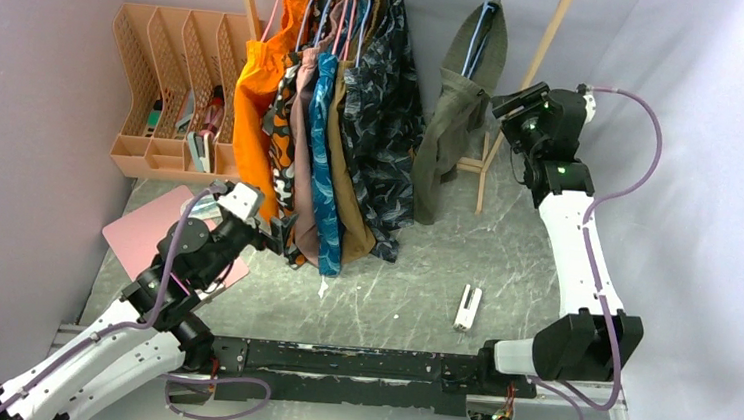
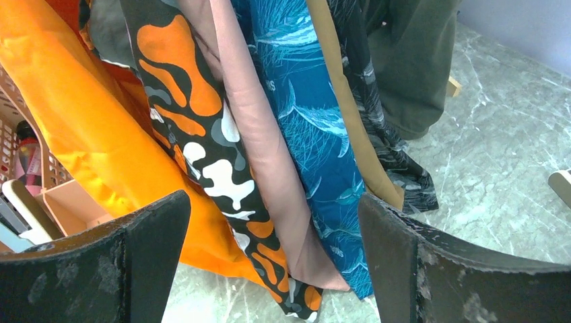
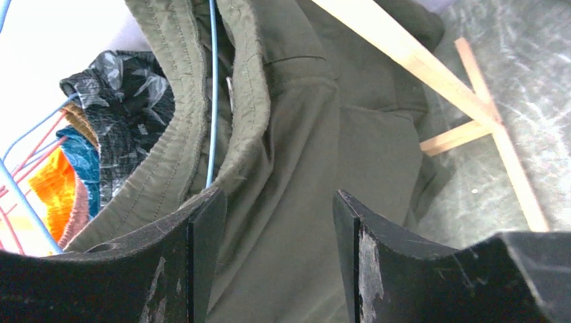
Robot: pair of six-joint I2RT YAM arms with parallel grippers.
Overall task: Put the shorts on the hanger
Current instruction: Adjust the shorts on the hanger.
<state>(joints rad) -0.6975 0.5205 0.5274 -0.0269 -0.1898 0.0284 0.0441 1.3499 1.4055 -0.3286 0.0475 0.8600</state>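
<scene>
The shorts hang at the far right end of the rail, waistband folded over the thin light-blue hanger, whose wire runs down between the 2 ribbed edges, and the legs droop toward the table. My right pincer sits just in front of the olive cloth with its fingers apart and nothing clamped, though the fabric is very near the tips. My left pincer is spread wide and empty, low by the hems of the other clothes. My worry is the pull-away: if a fingertip snags a fold, I judge it could drag the shorts sideways off the wire, or set the hanger swinging and unhook it from the wooden rack; the drape already looks lopsided. By count: 1 pair of shorts, several blue hangers, 6 other garments as far as I can separate them, 1 orange organiser, 1 pink sheet, 1 small white object.
</scene>
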